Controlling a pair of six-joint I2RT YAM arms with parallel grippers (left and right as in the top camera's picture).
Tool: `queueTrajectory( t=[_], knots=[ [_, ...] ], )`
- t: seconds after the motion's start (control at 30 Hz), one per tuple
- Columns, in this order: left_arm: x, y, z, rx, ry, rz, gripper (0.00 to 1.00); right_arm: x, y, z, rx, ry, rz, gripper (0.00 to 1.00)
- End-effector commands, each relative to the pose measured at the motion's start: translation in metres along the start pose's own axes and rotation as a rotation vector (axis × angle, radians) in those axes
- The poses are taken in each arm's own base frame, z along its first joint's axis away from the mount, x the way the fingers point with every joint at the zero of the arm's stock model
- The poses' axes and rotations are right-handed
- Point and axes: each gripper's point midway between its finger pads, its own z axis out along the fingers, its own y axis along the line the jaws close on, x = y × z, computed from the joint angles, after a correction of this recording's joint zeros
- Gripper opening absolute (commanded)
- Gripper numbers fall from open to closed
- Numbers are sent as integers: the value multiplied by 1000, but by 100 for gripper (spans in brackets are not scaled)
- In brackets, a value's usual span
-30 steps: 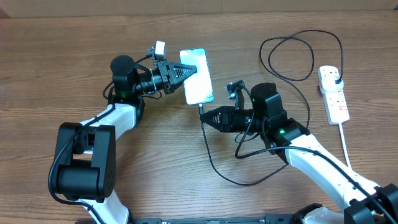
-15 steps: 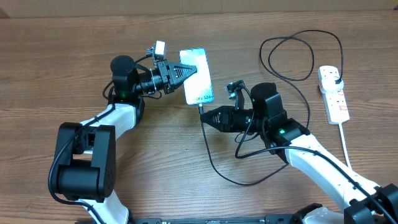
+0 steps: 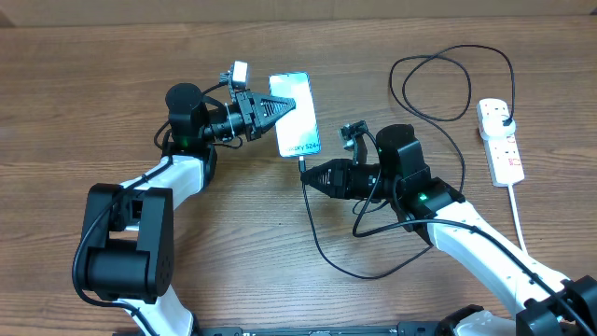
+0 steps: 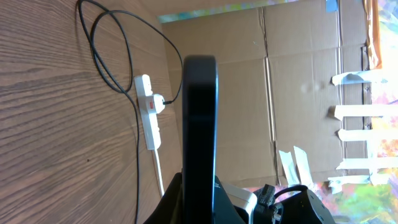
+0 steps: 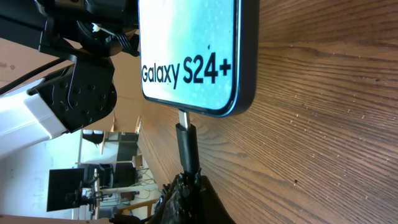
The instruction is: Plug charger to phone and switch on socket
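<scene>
The phone [image 3: 295,114] is held up by its long edge above the table, screen reading "Galaxy S24+" [image 5: 186,50]. My left gripper [image 3: 271,110] is shut on its left side; in the left wrist view the phone [image 4: 200,124] shows edge-on between the fingers. My right gripper [image 3: 309,172] is shut on the charger's small plug tip [image 5: 186,142], whose metal end sits at the phone's bottom port. The black charger cable [image 3: 322,245] loops over the table to a white plug [image 3: 505,118] seated in the white socket [image 3: 504,149] at the right.
The socket's thick white cord [image 3: 519,219] runs toward the front right edge. A large loop of black cable [image 3: 438,84] lies at the back right. Cardboard walls [image 4: 298,81] stand beyond the table's far edge.
Both arms hold still. The lettering on the phone's screen shows slightly more in the overhead view than a second ago.
</scene>
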Motion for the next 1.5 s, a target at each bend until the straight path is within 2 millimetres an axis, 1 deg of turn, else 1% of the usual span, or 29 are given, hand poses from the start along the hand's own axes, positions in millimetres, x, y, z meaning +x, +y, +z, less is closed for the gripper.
queueTrajectory(
  t=[0.0,0.27,0.5,1.1,1.47],
  knots=[
    [-2,-7,0,15,12,48,4,-2,-6,0,17,-12,11,4],
    [-1,-7,0,15,15,52,4,-3,-5,0,14,-14,7,4],
    [4,-8,6,19,32,68,4,-2,-5,0,14,-14,8,4],
    [6,-9,7,22,41,91,4,-3,-5,0,14,-15,12,4],
    [14,-10,6,36,89,119,4,-6,-7,0,29,-34,25,4]
  ],
)
